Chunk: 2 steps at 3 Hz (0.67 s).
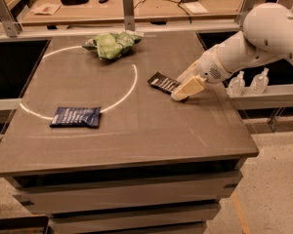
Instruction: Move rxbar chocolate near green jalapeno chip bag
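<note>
The rxbar chocolate is a small dark wrapper with white lettering, lying flat on the table right of centre. My gripper is low over the table at the bar's right end, touching or just above it; the white arm reaches in from the right. The green jalapeno chip bag is a light green wrinkly packet at the far middle of the table, well apart from the bar, up and to the left.
A dark blue flat wrapper lies at the front left. A pale circle line is marked on the grey table. Two small clear bottles stand on a ledge right of the table. A cluttered bench stands behind.
</note>
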Tool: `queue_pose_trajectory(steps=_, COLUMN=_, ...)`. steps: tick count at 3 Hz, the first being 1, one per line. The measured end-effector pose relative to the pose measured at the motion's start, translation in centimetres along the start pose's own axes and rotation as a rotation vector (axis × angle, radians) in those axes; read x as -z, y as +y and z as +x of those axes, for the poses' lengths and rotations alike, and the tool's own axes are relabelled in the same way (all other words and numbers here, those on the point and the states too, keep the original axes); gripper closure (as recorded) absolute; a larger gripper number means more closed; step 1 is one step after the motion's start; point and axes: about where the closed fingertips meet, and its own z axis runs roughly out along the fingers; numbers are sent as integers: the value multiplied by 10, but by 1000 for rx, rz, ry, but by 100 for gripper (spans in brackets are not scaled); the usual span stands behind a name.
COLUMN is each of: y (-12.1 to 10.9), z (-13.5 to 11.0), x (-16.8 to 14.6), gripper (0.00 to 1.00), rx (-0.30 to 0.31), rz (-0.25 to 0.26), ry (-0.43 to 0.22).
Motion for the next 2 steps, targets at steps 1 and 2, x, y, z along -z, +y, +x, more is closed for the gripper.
queue_pose_trajectory(steps=1, y=1, z=-5, x=-1, gripper=88, rx=10, rz=-5, ry=6)
queue_pose_trajectory(steps=2, y=-2, z=-31, x=1, gripper=100, rx=22, rz=4, ry=-20)
